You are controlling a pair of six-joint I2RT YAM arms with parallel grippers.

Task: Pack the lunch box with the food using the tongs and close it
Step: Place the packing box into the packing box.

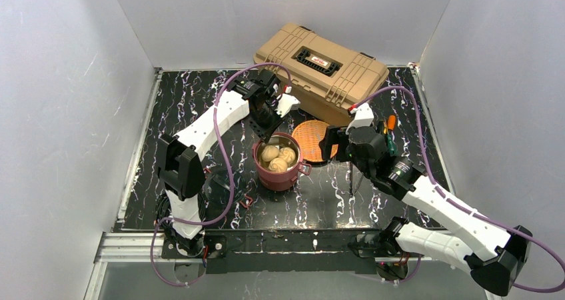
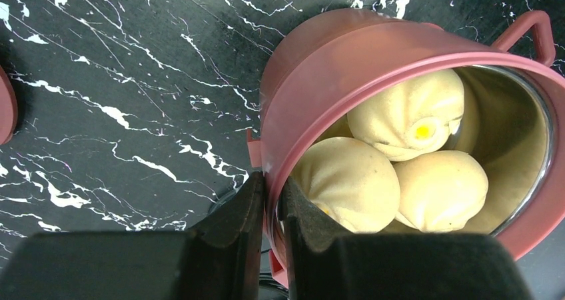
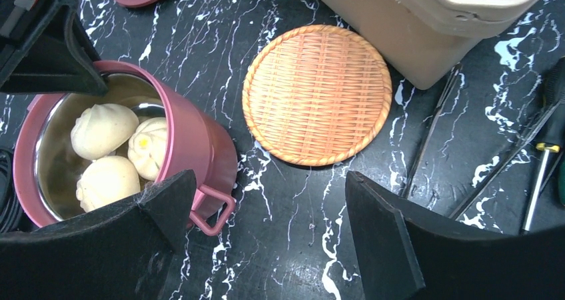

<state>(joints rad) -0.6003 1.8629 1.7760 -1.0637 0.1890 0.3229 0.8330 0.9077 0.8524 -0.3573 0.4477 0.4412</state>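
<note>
No lettering is legible anywhere on the black marbled table (image 1: 200, 107). A small red label (image 1: 318, 61) sits on the black handle (image 1: 330, 67) of the tan toolbox (image 1: 350, 80) at the back. Its wording is too small to read.

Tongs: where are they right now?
Right wrist view: the tongs lie on the table on the right side, just right of the orange woven plate, close to the tan toolbox.
</note>
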